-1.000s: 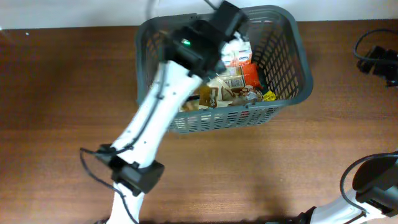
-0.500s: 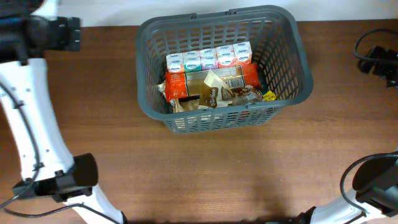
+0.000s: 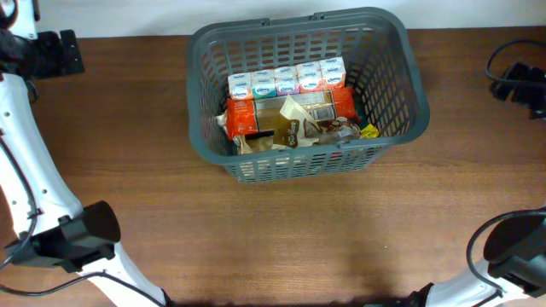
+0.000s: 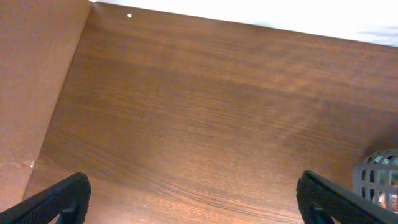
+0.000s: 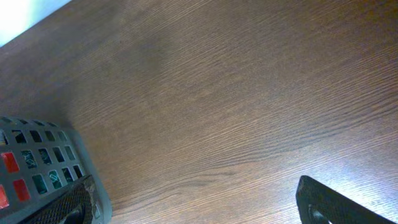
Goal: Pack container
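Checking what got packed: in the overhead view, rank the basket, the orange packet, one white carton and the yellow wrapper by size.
1. basket, by far the largest
2. orange packet, partly covered
3. white carton
4. yellow wrapper, only a corner showing

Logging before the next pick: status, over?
Left gripper open, empty. Right gripper open, empty. Container upright, packets inside. Nothing over it.

Bright, even light falls from above. The desk shows a pale sheen in both wrist views; beyond its far edge, white blowout. The fingers are dark and blurred.
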### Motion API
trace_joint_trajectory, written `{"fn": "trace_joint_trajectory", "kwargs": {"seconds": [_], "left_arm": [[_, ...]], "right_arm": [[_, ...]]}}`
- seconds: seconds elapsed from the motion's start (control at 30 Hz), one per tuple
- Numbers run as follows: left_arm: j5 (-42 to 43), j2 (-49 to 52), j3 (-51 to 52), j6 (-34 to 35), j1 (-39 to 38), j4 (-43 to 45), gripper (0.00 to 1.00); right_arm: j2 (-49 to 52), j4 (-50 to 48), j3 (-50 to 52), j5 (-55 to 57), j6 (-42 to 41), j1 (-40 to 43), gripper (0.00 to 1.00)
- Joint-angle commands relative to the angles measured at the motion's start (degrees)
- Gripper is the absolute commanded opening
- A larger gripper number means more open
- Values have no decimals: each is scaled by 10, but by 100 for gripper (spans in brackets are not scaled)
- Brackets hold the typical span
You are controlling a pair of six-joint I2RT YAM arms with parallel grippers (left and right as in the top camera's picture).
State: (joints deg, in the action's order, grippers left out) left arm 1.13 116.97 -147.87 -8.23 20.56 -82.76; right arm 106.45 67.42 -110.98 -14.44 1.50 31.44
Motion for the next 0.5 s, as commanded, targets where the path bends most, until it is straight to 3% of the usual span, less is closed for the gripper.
{"fn": "trace_joint_trajectory", "kwargs": {"seconds": [0.0,0.37,0.47], "left_arm": [[11,3,1,9,2,0,99],[11,3,1,9,2,0,99],[11,3,1,9,2,0,99]], "right_arm": [[-45,0,2,1,-3,-18,99],[-291,0,13,1,-3,-149,99],[-382,-24,54,46,52,-188,99]]}}
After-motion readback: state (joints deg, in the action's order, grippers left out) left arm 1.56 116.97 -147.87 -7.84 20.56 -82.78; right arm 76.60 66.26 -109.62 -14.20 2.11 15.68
